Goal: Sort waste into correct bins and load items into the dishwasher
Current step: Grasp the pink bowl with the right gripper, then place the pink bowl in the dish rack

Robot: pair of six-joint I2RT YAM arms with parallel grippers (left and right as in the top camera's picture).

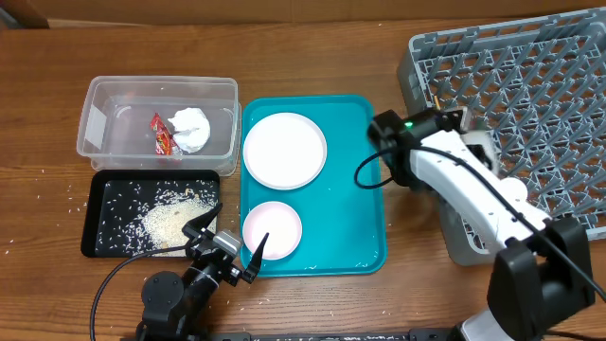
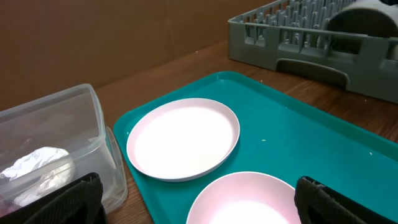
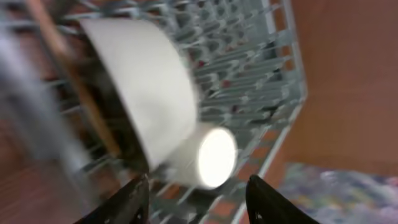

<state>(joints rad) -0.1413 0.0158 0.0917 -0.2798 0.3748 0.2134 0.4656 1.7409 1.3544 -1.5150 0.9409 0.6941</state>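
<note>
Loading dishes, apparently. Hovering with left end effector (image 1: 239,233), spread wide, at the 7 o'clock rim of small plate (image 1: 273,229) on teal tray (image 1: 350,218). Poised at grey rack (image 1: 530,85), 2 o'clock, with right end effector (image 3: 199,198) spread, empty. Next, likely: pinch rim, lift, carry rackward.

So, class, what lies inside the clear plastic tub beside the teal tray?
Inside the clear tub lie a crumpled red wrapper and a white paper wad, side by side. Whatever sits beneath the wad is covered.

Robotics lab bench, this: bare wooden tabletop (image 1: 312,57), brown cardboard backdrop (image 2: 93,37), left arm (image 1: 166,298) and right arm (image 1: 473,194) mounted alongside.
</note>
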